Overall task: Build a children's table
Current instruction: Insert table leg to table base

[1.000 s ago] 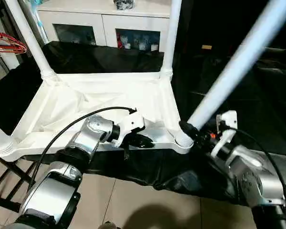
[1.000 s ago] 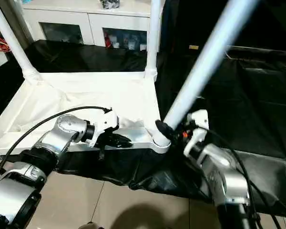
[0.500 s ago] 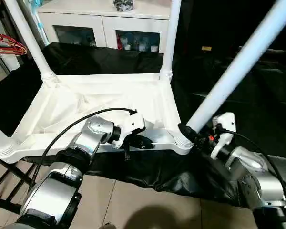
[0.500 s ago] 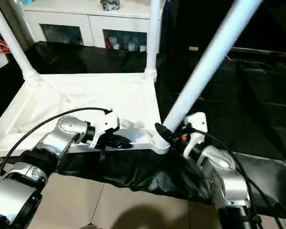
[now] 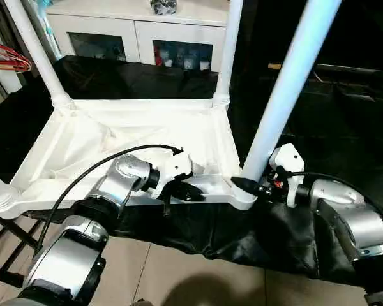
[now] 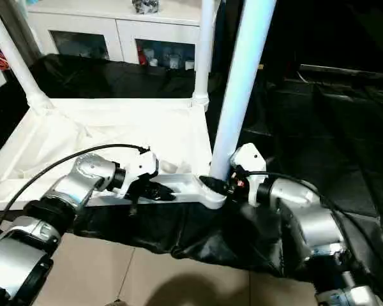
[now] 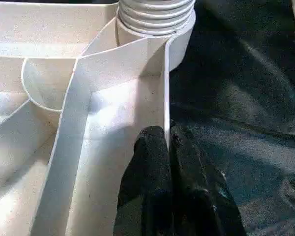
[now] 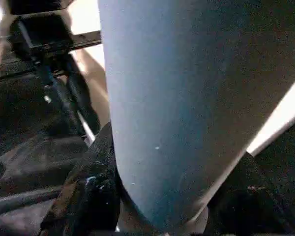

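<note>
Swung from a steep slant to nearly upright, the long white tapered plastic leg (image 5: pixel 282 89) now stands in the near right corner socket of the upturned white plastic table top (image 5: pixel 131 137), grasped at its base by the right hand (image 5: pixel 250 186). Left hand (image 5: pixel 190 192) is clenched on the thin near rim of that top, just beside the socket. Two more white legs (image 5: pixel 228 48) rise from the far corners. All of it rests on a black-covered desk (image 5: pixel 124 76) before a white cabinet with glass doors (image 5: pixel 143 38).
</note>
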`<state>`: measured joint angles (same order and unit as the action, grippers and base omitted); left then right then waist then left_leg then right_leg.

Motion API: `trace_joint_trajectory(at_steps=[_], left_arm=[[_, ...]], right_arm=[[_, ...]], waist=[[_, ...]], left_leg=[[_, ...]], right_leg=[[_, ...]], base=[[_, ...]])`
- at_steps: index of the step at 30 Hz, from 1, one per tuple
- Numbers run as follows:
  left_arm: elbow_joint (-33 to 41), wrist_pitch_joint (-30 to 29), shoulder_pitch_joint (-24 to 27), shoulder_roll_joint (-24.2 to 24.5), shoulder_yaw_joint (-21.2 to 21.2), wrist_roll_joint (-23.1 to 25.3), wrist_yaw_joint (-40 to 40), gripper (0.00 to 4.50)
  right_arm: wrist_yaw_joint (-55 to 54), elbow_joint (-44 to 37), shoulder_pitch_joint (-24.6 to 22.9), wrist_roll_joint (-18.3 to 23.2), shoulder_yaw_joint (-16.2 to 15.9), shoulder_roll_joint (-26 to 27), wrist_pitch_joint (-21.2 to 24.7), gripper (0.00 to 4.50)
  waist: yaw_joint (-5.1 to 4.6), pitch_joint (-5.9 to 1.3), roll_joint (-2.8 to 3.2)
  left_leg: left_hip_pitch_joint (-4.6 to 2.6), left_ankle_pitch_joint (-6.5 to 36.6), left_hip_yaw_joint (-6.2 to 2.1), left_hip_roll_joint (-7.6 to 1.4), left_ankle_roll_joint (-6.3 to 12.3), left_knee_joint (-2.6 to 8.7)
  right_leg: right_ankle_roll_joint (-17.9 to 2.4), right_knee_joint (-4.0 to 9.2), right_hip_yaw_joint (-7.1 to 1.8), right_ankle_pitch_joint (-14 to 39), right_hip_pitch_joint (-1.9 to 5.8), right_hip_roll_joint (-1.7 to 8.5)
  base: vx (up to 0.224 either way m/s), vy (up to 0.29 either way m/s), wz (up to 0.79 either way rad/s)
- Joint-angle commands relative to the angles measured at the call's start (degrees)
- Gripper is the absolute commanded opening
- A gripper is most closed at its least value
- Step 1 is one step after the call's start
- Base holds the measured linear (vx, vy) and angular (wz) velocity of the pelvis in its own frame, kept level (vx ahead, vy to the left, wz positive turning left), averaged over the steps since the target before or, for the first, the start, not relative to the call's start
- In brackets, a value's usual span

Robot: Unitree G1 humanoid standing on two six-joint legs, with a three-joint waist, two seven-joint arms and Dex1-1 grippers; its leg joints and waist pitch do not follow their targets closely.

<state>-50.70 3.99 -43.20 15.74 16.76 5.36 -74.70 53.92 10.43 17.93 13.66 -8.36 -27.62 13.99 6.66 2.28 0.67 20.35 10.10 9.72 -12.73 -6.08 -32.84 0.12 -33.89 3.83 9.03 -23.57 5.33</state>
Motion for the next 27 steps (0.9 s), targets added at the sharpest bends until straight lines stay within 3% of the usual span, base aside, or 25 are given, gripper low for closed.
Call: trace_joint_trajectory(at_steps=[1,3,4,12,18,24,27], left_arm=[[3.0,0.9,-0.5,1.4,-0.4,-1.7,-2.6,0.00],[3.1,1.0,-0.4,1.5,-0.4,-1.8,-3.1,0.00],[3.5,1.3,-0.3,2.1,0.1,-1.9,-5.0,0.00],[4.2,1.5,-1.0,4.2,1.0,-1.7,-8.5,0.00],[3.2,0.7,-1.7,3.2,-1.2,-1.3,-1.8,0.00],[3.6,-3.3,-2.2,1.1,-3.9,-1.8,6.7,0.00],[4.9,-4.7,-2.1,0.1,-4.7,-2.1,9.2,0.00]], right_arm=[[3.5,4.6,-2.9,-2.7,-5.5,-0.9,1.9,1.88],[3.9,4.7,-2.8,-2.7,-5.7,-1.0,1.7,1.88],[5.9,4.5,-2.8,-2.4,-6.2,-1.4,1.0,1.88],[12.7,5.0,-2.1,-1.6,-8.0,-2.3,-1.4,1.88],[11.2,8.4,-0.3,-2.0,-6.8,0.4,-3.1,1.88],[2.9,12.5,1.6,-2.3,-3.6,4.5,-4.1,1.88],[-1.8,15.1,2.8,-3.0,-2.1,6.2,-4.1,1.88]], waist=[[0.43,-3.32,-0.68],[0.41,-3.24,-0.69],[0.39,-3.21,-1.20],[1.06,-3.02,-0.63],[1.35,-3.01,-0.41],[1.20,-2.72,-0.43],[0.80,-2.76,-0.42]], left_leg=[[0.35,13.7,0.51,-0.01,3.07,3.82],[0.26,13.7,0.58,0.02,3.10,3.83],[0.31,13.7,0.61,0.03,3.11,3.84],[-0.14,16.8,0.46,-0.31,2.13,4.23],[-0.24,18.3,0.39,-0.18,1.25,4.29],[-0.56,20.5,0.15,0.11,0.35,4.44],[-0.42,20.4,0.00,0.25,0.07,4.47]], right_leg=[[-11.2,3.87,-1.76,15.0,3.36,2.40],[-11.3,3.88,-1.73,14.8,3.30,2.32],[-11.2,3.91,-1.72,15.3,3.37,2.32],[-11.0,4.09,-1.79,18.4,3.08,2.48],[-11.0,4.26,-1.71,19.2,3.09,2.48],[-8.1,5.27,-1.44,27.7,2.69,2.58],[-7.4,5.40,-1.27,29.0,2.65,2.53]], base=[[0.000,0.000,0.00],[0.000,0.000,0.00],[0.000,0.000,0.00],[0.000,0.000,0.00],[0.000,0.000,0.00],[0.000,0.000,0.00],[0.000,0.000,0.00]])
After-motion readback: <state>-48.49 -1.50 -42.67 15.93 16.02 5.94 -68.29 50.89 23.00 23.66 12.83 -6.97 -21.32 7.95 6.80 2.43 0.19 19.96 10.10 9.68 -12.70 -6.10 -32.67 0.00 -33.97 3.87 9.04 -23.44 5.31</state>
